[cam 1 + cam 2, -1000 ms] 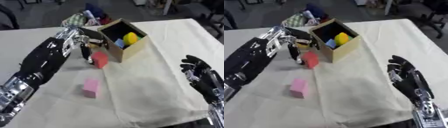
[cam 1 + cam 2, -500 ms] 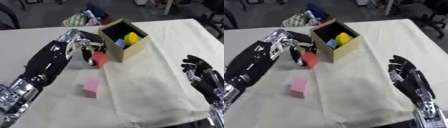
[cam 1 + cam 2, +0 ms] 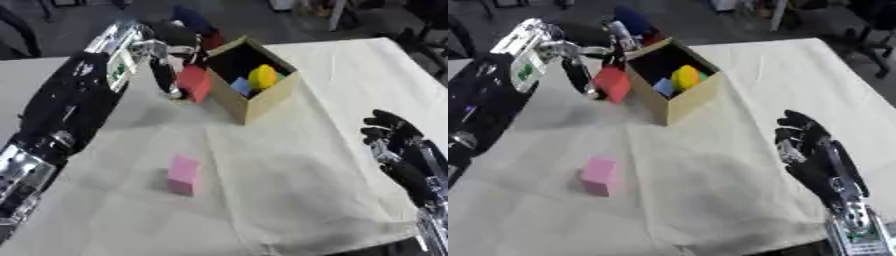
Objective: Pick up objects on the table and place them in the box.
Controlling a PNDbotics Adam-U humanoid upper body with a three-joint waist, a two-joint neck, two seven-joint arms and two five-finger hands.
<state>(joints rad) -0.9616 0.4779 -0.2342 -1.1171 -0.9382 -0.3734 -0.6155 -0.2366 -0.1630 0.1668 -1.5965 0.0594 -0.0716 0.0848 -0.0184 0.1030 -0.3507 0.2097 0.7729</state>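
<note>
- Left eye view shows the left hand (image 3: 162, 55) pinching a red block (image 3: 194, 82) between its curled fingers, holding it just beside the left wall of the cardboard box (image 3: 254, 102), at about rim height.
- The box stands far of centre on the cloth-covered table (image 3: 289, 175), tilted to the view, and already holds a yellow piece (image 3: 262, 76) and a blue piece (image 3: 242, 86).
- Risk, as I judge it: the block sits low against the wall, so moving it right without lifting could knock the rim, shove the box or tip the block out of the pinch.
- Letting go too soon would drop it outside, on the left of the box.
- A pink block (image 3: 183, 173) lies on the near left of the cloth, well apart from the box and untouched; it looks like the next thing to collect.
- The right hand (image 3: 815, 155) rests idle at the near right, fingers spread and roughly level, holding nothing.
- Dark clutter behind the box at the far edge is too blurred to name; it lies on the floor beyond the table.
</note>
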